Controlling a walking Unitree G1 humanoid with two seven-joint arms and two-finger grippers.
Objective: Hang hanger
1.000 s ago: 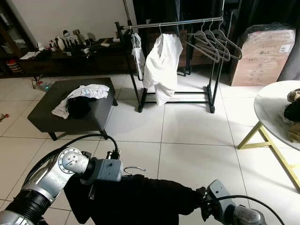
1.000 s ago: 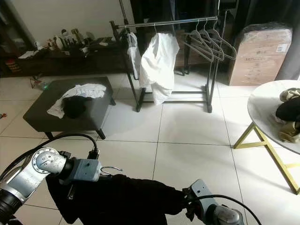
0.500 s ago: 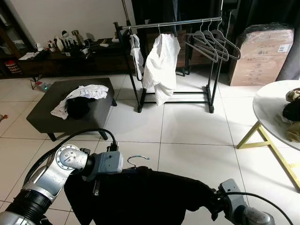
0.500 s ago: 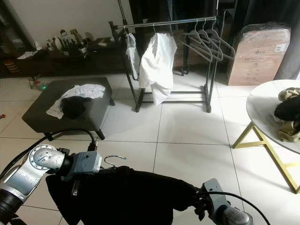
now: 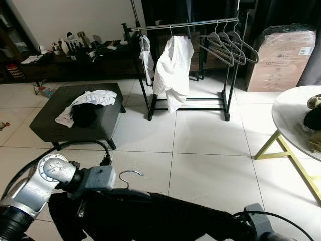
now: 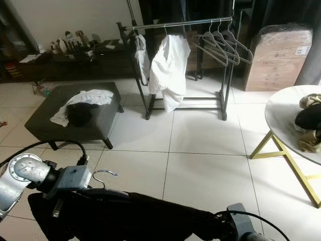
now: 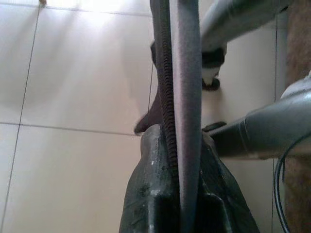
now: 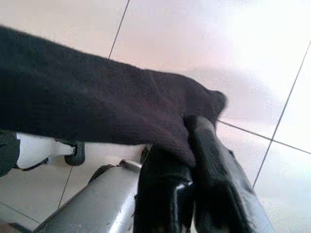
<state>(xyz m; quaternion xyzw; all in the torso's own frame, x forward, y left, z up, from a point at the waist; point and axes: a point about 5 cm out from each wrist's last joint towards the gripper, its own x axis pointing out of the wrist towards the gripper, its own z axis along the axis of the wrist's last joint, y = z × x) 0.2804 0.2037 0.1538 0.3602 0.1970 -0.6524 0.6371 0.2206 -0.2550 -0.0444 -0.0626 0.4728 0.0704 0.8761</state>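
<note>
Pinching hanger [image 5: 131, 176] and garment [image 5: 150, 218] between fingers [image 8: 214, 160].

Cardboard box [image 5: 281, 57], at two o'clock: white shipping label [image 5: 304, 51] showing, print too small to read. No other text legible.

A black garment [image 5: 160, 216] on a silver-hooked hanger [image 5: 129, 174]; white shirt [image 5: 173, 70] on the black rack [image 5: 185, 24]; white floor tiles [image 5: 205, 130]; dark grey ottoman [image 5: 103, 120].
</note>
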